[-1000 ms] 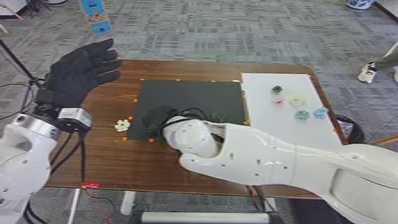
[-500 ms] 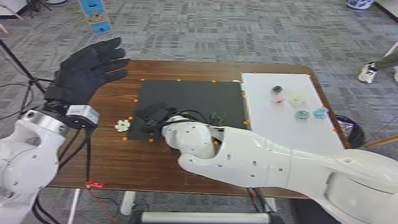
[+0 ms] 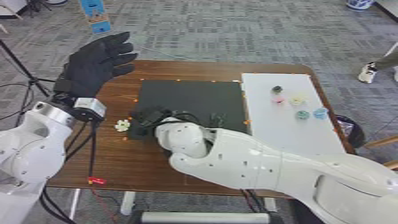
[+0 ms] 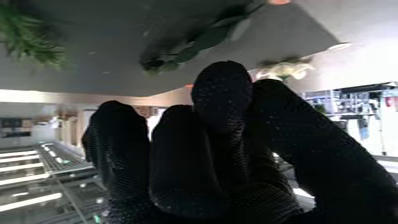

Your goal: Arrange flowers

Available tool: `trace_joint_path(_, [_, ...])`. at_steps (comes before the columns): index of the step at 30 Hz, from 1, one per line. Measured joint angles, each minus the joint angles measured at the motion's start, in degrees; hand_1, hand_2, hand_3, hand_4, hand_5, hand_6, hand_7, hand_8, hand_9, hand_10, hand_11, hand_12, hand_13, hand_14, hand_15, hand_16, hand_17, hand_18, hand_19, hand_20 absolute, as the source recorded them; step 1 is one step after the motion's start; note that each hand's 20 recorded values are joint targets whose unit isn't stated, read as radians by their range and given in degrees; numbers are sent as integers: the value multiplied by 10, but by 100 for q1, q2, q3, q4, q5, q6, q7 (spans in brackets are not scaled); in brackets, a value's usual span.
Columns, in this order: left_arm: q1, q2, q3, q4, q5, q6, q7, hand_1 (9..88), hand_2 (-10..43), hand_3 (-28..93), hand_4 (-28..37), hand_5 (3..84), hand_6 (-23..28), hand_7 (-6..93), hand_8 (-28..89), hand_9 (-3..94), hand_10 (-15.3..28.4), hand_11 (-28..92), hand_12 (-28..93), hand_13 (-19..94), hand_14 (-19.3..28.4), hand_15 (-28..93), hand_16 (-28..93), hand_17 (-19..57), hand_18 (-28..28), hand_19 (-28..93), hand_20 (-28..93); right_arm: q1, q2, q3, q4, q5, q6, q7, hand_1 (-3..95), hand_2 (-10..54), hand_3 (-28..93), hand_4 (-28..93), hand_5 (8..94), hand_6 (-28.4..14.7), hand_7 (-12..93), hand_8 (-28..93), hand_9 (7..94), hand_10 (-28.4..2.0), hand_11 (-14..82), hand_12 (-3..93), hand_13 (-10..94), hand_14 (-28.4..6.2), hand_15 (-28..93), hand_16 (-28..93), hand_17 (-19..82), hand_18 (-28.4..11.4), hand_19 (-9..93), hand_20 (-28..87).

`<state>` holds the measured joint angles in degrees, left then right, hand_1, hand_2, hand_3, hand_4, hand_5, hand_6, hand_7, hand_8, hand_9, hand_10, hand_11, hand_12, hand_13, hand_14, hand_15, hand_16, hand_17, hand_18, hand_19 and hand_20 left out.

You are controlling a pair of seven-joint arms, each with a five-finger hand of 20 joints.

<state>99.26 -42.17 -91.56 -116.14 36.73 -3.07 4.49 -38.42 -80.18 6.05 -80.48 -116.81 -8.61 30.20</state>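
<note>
Overhead, in the head view, I see the robot's right hand in its black fabric glove (image 3: pixel 149 116) over a black rectangular mat (image 3: pixel 188 92), near a white flower (image 3: pixel 122 125); the white jointed right arm (image 3: pixel 253 160) blocks part of the mat's front edge. The right wrist view shows me its fingers (image 4: pixel 182 160) mostly curled; whether they hold anything I cannot tell. It details a feathery green sprig (image 4: pixel 31 37) and a broad-leaved green sprig (image 4: pixel 206 41) over the mat. Small pink (image 3: pixel 278 100), yellow (image 3: pixel 297 100) and blue (image 3: pixel 321 113) flowers rest on a white sheet (image 3: pixel 277 127). The black-gloved left hand (image 3: pixel 89 65) is raised, fingers open, by the brown wooden table's (image 3: pixel 133 162) far left corner.
</note>
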Motion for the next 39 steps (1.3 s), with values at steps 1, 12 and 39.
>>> trace_joint_path(1, [-25,1,22,13,-1,-8,-6,239,-24,711,-283,310,29,203,-99,296,129,249,177,243,150,297,7,-91,228,461,92,-22,-1,15,-23,-4,-17,-17,256,197,932,-77,227,6,125,-109,769,-117,623,370,813,-40,879,393,539,-222,932,726])
trace_joint_path(12, [-291,7,240,133,-15,-80,-78,239,-23,710,-283,311,29,204,-99,296,129,249,177,243,150,297,6,-91,228,461,92,-381,-148,294,-120,-207,-389,-206,243,225,932,-75,244,17,146,-127,781,-118,657,340,828,-38,885,388,555,-223,932,732])
trace_joint_path(39, [826,-25,-839,-363,-19,75,36,238,-23,709,-283,310,29,201,-98,296,129,248,177,243,150,295,6,-92,228,461,92,-251,12,346,-602,-335,-1711,-10,232,236,925,-69,331,-9,128,-120,808,-115,665,315,851,-37,879,392,580,-226,932,737])
